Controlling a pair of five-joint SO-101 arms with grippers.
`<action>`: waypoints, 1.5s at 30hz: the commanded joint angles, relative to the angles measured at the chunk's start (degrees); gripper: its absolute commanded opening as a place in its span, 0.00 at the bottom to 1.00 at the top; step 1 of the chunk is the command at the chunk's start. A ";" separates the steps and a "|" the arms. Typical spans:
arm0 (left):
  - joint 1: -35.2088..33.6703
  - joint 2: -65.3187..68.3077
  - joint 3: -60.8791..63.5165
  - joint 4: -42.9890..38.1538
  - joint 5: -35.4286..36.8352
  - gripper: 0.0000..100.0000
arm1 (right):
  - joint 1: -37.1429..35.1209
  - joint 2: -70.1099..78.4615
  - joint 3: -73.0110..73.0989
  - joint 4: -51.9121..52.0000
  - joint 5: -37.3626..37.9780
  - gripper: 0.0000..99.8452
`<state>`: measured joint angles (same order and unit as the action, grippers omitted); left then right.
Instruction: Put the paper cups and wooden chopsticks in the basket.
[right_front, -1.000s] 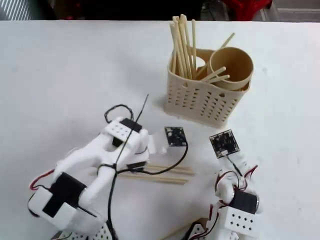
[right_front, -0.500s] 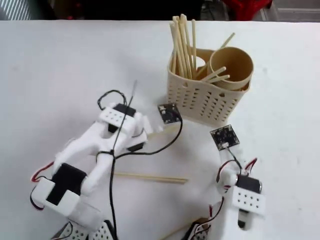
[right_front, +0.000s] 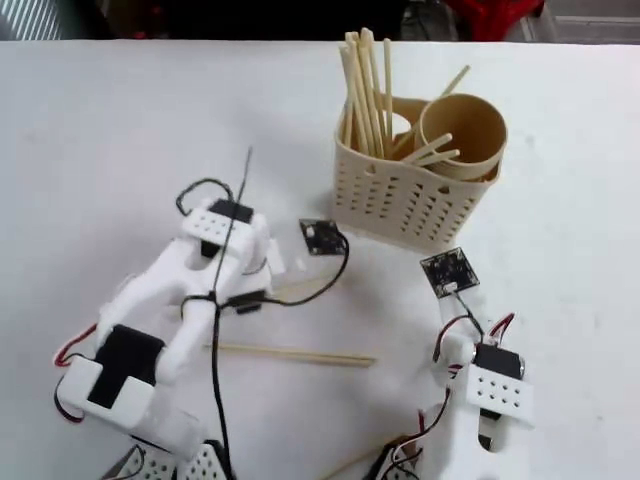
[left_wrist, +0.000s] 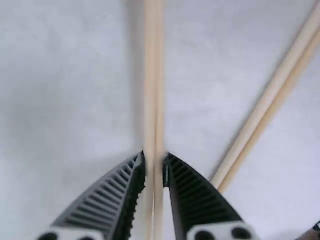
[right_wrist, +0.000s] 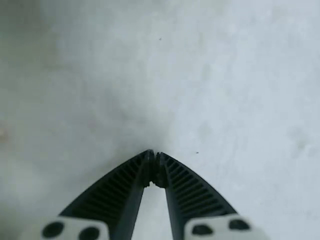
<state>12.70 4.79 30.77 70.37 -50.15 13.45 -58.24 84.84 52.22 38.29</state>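
Observation:
My left gripper is shut on a pair of wooden chopsticks, which point away from it over the white table. In the high view that held pair hangs to the front left of the basket. A second pair lies flat on the table nearer the front; it is the loose pair beside the gripper in the left wrist view. The cream basket holds two tan paper cups and several upright chopsticks. My right gripper is shut on nothing over bare table.
The right arm sits at the front right, its camera board just in front of the basket. Another stick end shows at the front edge between the arm bases. Black cables loop around the left arm.
The left arm has lifted one of the two pairs of table chopsticks and carried it back and to the left. The right arm has stayed near the front edge.

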 joint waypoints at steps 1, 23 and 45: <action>-1.45 -0.75 -5.63 0.70 -0.70 0.11 | -0.22 0.31 -2.20 -0.92 0.62 0.02; -0.31 0.48 -2.11 -11.16 -0.53 0.12 | -0.22 0.31 -2.11 -0.92 0.62 0.02; -0.48 -9.63 -9.23 2.29 -0.09 0.02 | -0.22 0.31 -2.11 -0.92 0.62 0.02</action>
<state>11.91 6.37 23.74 68.00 -50.15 13.45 -58.24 84.84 52.22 38.29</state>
